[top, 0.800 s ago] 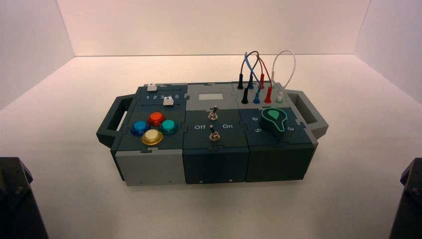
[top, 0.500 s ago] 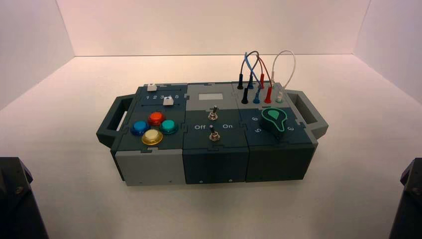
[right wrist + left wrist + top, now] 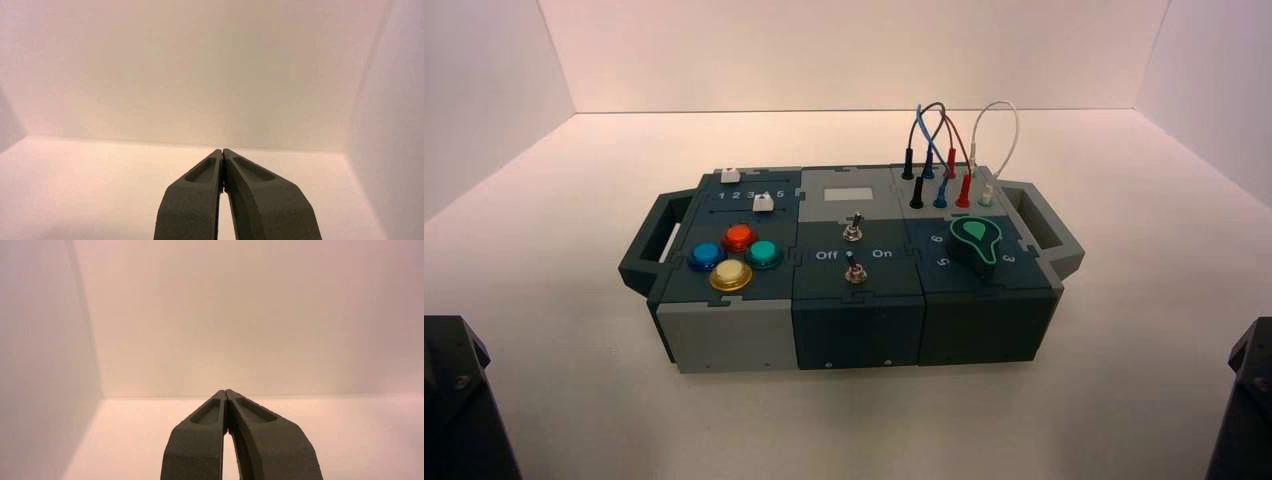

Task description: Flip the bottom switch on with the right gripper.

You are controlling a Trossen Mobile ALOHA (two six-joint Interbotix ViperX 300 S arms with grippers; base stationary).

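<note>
Two toggles close together: risk of nudging top switch instead of bottom switch. Right gripper pinched closed, empty, moving, still well away; left gripper likewise.

Soft, warm, pinkish overhead light, faint shadow under the box, dim lower corners.

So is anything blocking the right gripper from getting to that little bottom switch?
Nothing visible. The right gripper is moving, fingers shut, far from the box; its view shows only bare floor and wall. The bottom switch stands clear on top, the twin toggle behind it.
</note>
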